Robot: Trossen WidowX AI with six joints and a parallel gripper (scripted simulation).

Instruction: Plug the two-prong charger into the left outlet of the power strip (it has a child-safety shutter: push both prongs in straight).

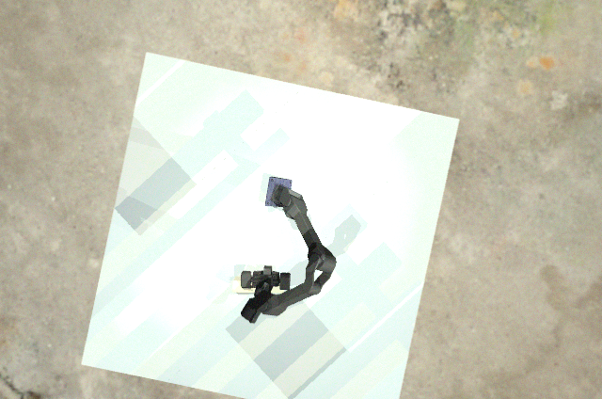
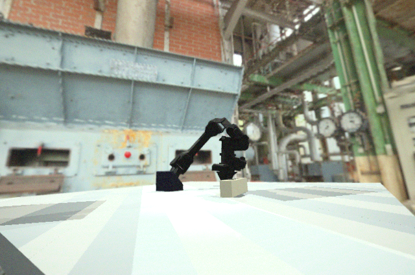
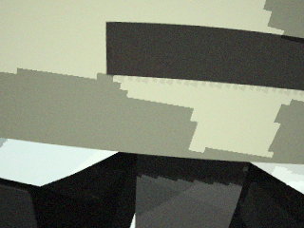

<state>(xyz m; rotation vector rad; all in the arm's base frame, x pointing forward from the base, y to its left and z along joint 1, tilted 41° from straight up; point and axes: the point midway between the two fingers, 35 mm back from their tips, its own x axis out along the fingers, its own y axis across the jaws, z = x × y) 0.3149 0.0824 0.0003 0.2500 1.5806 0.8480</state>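
Concrete floor [image 1: 72,93], stained, surrounds the pale patterned desk [image 1: 427,166] [image 2: 100,248] in the top view. Power strip [image 1: 236,286] [image 2: 233,187] [image 3: 57,43] is mostly covered by the hand; fingers [image 1: 246,279] [image 2: 225,175] are over it, and the arm [image 1: 305,227] [image 2: 201,141] bends round from its base [image 1: 270,184] [image 2: 165,181], which is well apart from the strip. Charger can't be made out from up here. Exterior view: brick wall and old plant machinery behind, strip sits on the desk, fingers point straight down just above its top; contact or a small gap, can't tell. Prongs not visible, neither is the outlet. Wrist view: charger [image 3: 185,204], a dark grey block, is between the fingers, beside the near edge of the strip's top as seen here; dark band [image 3: 204,54] runs along the strip's top. Charger likely light, stiff, hard plastic, fairly smooth so it may twist in the grip; prongs are the delicate bit. Best hold is across the two flat sides of the body, prongs kept free and pointing down. Fingers are partly open, about a third, clamped on the charger. Probably at the align-and-insert step; should line up with the strip's left outlet, then press straight down, since a tilt could leave one prong blocked by the shutter.
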